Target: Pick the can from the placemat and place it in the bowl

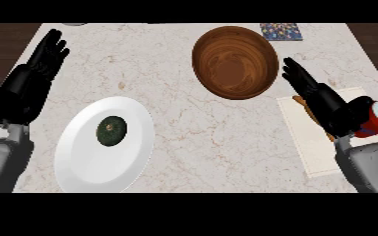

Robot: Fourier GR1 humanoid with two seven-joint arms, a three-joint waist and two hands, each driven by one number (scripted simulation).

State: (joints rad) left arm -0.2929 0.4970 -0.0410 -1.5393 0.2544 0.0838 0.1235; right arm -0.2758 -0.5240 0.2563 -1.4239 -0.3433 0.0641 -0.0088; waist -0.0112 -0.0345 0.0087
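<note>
Right hand (319, 100) being held open above placemat (310, 150); can (367, 122) not being gripped.
The right hand's fingers are being held straight and apart, pointing toward the wooden bowl (235, 62). The red can is being partly hidden beside that wrist, at the placemat's right side. The left hand (40, 62) is being rested open, fingers up, at the counter's (192, 125) left edge.
</note>
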